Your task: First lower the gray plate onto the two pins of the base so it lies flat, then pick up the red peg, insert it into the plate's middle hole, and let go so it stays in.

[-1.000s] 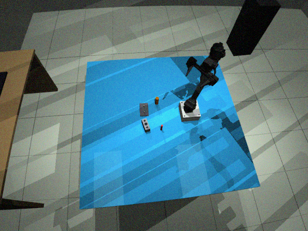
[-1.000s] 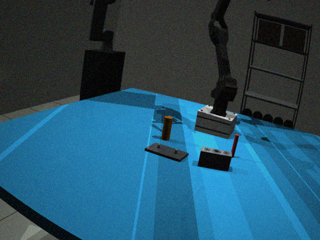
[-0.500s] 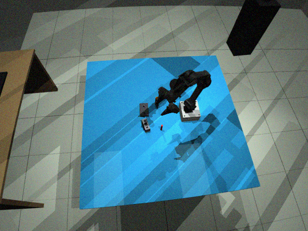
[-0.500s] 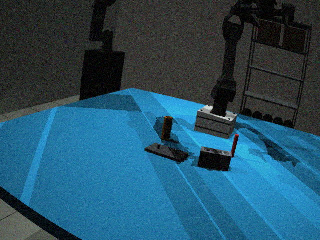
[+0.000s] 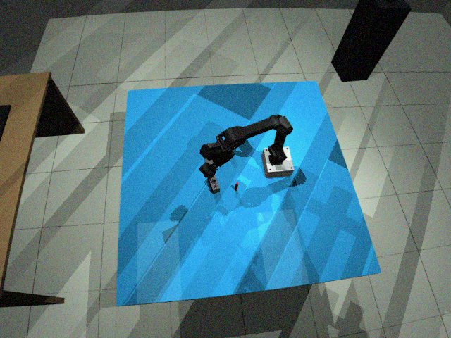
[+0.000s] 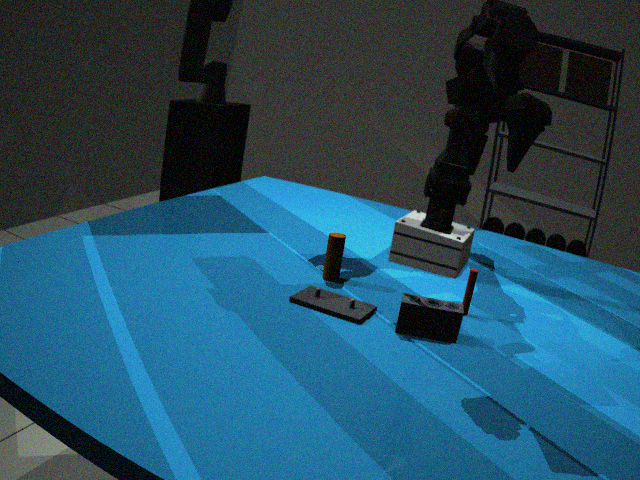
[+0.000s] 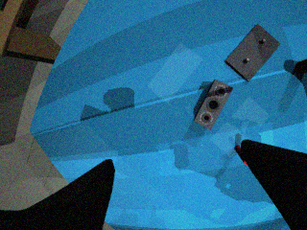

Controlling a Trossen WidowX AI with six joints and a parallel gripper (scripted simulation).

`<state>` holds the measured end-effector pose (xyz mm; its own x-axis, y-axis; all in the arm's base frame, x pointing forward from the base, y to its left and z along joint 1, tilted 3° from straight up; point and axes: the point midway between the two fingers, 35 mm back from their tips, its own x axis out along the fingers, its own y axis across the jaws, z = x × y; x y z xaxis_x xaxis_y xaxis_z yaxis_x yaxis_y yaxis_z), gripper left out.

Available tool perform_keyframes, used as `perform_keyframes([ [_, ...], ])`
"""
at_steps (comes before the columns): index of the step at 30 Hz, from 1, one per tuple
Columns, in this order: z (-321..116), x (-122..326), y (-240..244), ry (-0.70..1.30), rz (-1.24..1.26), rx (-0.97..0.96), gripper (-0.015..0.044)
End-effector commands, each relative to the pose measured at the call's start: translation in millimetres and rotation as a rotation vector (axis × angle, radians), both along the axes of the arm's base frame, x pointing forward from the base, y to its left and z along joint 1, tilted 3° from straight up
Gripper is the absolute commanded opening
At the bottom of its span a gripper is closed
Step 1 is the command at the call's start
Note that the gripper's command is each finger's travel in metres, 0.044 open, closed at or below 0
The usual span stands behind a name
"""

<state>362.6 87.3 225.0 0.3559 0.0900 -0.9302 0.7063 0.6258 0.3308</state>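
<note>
The gray plate is a thick block with three holes in a row along its top. It stands on the blue mat, apart from the base. The flat gray base has two upright pins, both bare; the arm hides it in the top view. The red peg stands upright beside the plate, partly hidden behind the right finger in the wrist view. My gripper is wide open and empty, above the mat, with the plate ahead of the fingers in the wrist view.
An orange cylinder stands upright behind the base in the exterior view. The arm's white mounting box is on the blue mat. A wooden table stands beyond the mat's left edge in the top view.
</note>
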Motion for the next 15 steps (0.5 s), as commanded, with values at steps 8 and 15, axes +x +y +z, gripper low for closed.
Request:
perform_keyframes([
  [8,-114,-8,-32,0.370,-0.536,0.066,0.0440],
  [15,-155,-2,-35,0.370,-0.536,0.066,0.0440],
])
